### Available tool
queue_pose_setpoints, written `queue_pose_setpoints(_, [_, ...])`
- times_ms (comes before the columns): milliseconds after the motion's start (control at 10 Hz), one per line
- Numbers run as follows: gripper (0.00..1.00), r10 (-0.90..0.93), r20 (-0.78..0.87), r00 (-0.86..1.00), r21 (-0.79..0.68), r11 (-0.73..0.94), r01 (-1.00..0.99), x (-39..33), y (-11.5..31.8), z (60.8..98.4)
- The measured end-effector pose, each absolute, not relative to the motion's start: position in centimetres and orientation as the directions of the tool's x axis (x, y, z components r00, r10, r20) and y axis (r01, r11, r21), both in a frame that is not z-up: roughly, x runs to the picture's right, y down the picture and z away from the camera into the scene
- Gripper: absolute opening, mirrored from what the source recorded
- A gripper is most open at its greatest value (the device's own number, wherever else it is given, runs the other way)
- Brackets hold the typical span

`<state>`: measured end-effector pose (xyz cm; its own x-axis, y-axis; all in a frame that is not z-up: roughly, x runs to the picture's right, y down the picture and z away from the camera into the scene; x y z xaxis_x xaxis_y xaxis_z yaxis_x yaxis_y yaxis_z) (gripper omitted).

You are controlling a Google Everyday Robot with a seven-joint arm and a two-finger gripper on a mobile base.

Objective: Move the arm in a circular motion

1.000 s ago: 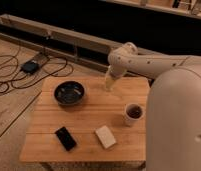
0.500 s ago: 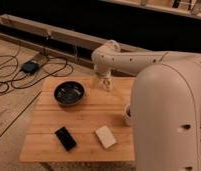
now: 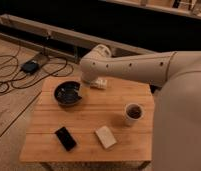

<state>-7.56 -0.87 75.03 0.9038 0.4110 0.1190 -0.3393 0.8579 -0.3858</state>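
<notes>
Thick cream-white robot arm (image 3: pixel 136 67) is reaching over the light wooden table (image 3: pixel 89 117), prob. grasping nothing since the task's pure motion. Pale gripper (image 3: pixel 98 83) is hanging at table's 12 o'clock; open/shut can't tell.

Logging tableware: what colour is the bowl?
The bowl is black, camera view; the gripper hangs beside it.

Dim and warm-toned throughout, with an amber cast over the wooden table (image 3: pixel 89 122) and the floor (image 3: pixel 14 115). Brightest along the upper side of the cream-white arm (image 3: pixel 134 65), lit from above and shading to grey-brown underneath. Nearly black across the back wall (image 3: pixel 119 25). Diffuse shadow under the arm at the table's far edge, half swallowing the gripper (image 3: pixel 98 83), hanging just below the rounded joint. Dark bowl (image 3: pixel 68 93) reduced to a near-black patch with little inner detail
</notes>
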Motion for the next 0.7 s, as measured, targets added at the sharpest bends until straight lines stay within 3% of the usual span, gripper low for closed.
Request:
queue_pose_setpoints(300, [0.8,0.436,0.146,0.888,-0.435,0.834,-0.338,-6.9,2.4,70.3])
queue_pose_setpoints(700, [0.8,0.531,0.065,0.845,-0.489,0.755,-0.437,-1.4,6.0,66.6])
